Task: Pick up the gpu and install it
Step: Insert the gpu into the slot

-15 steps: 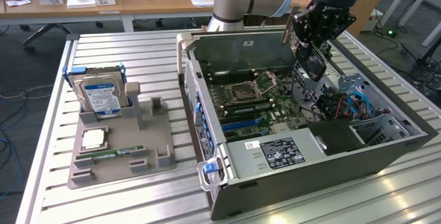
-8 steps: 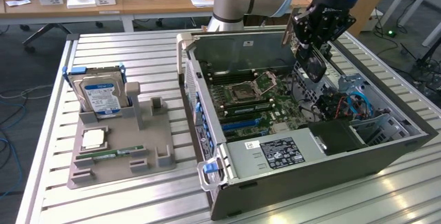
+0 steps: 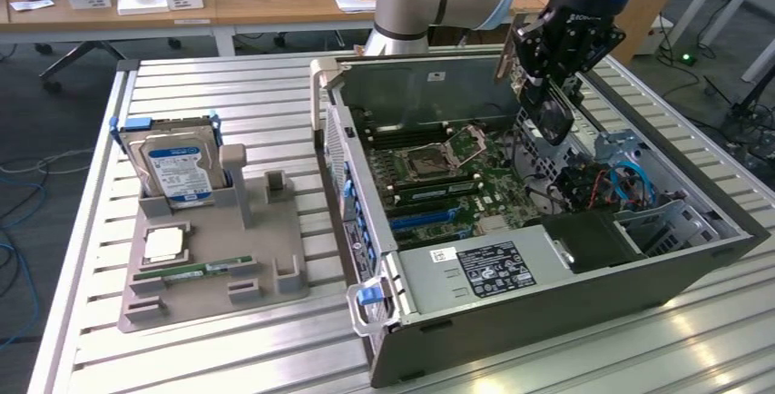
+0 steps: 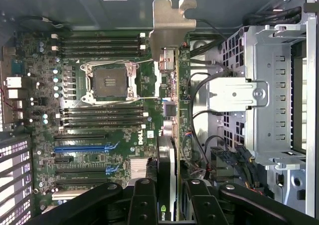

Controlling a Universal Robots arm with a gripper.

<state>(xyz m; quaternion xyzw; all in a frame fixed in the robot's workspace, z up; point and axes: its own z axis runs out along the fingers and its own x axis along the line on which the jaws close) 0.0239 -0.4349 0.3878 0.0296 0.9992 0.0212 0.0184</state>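
A robot arm's jaws are clamped on the graphics card (image 3: pixel 547 108), holding it above the motherboard (image 4: pixel 99 130) inside an open computer case (image 3: pixel 678 258) on the tabletop (image 3: pixel 242 85); mid-carry, with fitting probably needing its edge turned in line with a blue slot (image 4: pixel 82 148).

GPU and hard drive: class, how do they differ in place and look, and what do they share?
The gpu hangs in the gripper above the open case; the hard drive stands in a grey holder. The gpu is a green board with a black cooler; the hard drive is silver with a blue label. Both are on edge.
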